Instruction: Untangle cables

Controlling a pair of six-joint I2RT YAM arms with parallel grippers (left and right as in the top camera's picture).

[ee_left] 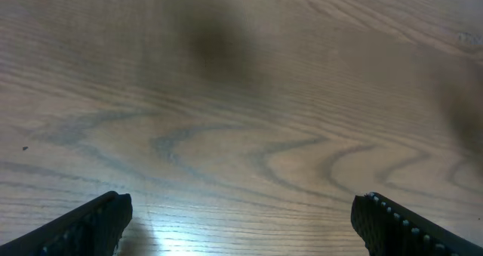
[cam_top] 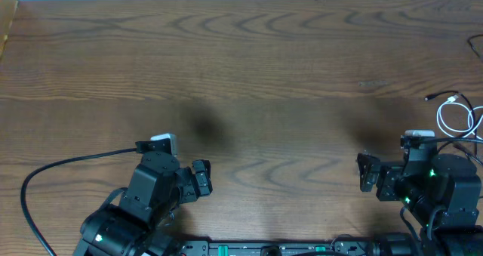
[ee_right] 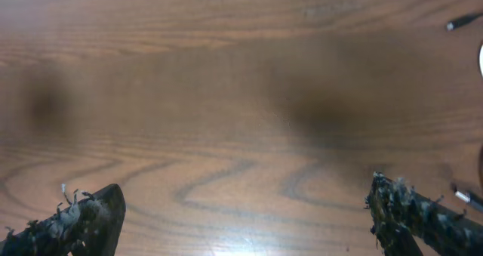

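Left end effector (cam_top: pixel 202 177) and right end effector (cam_top: pixel 365 173) both released and empty, sitting high over bare brown wooden surface (cam_top: pixel 264 75), probably idle since thin white looped cord (cam_top: pixel 453 99) and thin black cord (cam_top: pixel 441 95) lie at far-right edge

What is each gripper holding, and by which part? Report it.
Nothing is held. The left gripper and right gripper stand open above the brown wooden table; the thin white looped cable lies untouched.
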